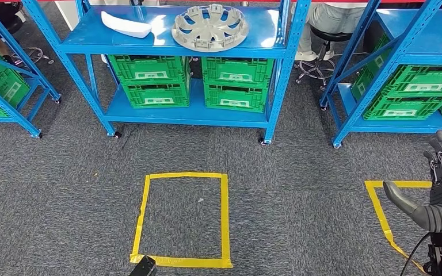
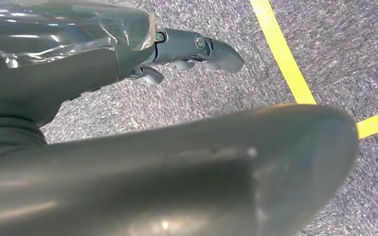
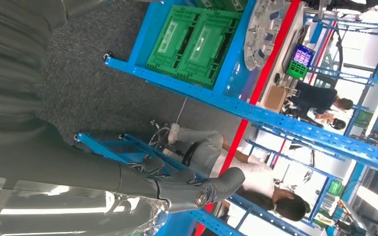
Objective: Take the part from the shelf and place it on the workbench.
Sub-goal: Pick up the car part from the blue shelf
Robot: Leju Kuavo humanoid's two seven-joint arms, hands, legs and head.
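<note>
Head view: green crates (image 1: 193, 80) under the hubcap (image 1: 209, 26); both hands' fingers spread, holding nothing.

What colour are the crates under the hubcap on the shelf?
The crates are green with pale labels, clearest in the head view.

Ahead of me stands a blue shelf (image 1: 167, 41). Its top board carries a grey wheel cover (image 1: 209, 26) and, just beside it, a white part (image 1: 125, 25). Green crates (image 1: 190, 80) fill the lower board, on grey carpet (image 1: 80, 190).
</note>
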